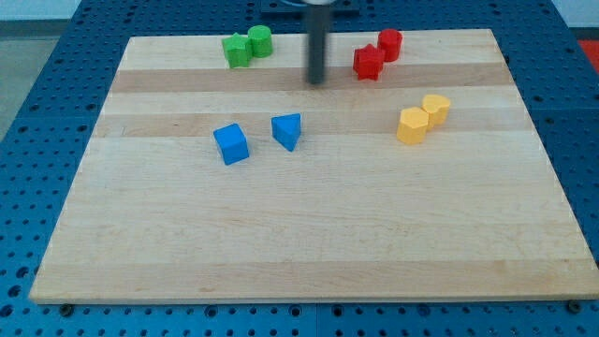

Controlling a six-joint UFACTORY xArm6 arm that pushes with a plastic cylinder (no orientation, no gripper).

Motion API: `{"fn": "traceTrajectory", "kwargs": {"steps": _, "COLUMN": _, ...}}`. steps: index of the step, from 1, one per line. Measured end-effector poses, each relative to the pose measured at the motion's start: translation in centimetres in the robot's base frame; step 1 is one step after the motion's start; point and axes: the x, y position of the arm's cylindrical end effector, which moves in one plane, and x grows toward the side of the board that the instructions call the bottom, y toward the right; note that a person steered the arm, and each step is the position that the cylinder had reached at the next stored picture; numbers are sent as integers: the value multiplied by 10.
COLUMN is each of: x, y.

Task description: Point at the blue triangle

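A pale wooden board (309,225) lies on a blue perforated table (47,75); a dark rod comes down from the view's top, and my tip (317,80) sits near the board's top edge, touching no block and holding nothing, since it is a bare rod with nothing to clench. The blue triangle (288,131) lies below my tip and slightly to the view's left, clearly apart from it; a blue cube (231,143) rests near the triangle, on its left. Two green blocks (247,46) sit touching at the top left; two red blocks (377,54) sit touching just right of my tip; two yellow blocks (421,118) sit touching at the right.
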Motion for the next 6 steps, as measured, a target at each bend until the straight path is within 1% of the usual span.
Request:
{"fn": "traceTrajectory", "kwargs": {"steps": 1, "x": -29, "y": -28}}
{"fn": "traceTrajectory", "kwargs": {"steps": 2, "x": -77, "y": 34}}
{"fn": "traceTrajectory", "kwargs": {"steps": 3, "x": -73, "y": 81}}
{"fn": "traceTrajectory", "kwargs": {"steps": 4, "x": -49, "y": 122}}
{"fn": "traceTrajectory", "kwargs": {"steps": 5, "x": -25, "y": 124}}
{"fn": "traceTrajectory", "kwargs": {"steps": 6, "x": -15, "y": 119}}
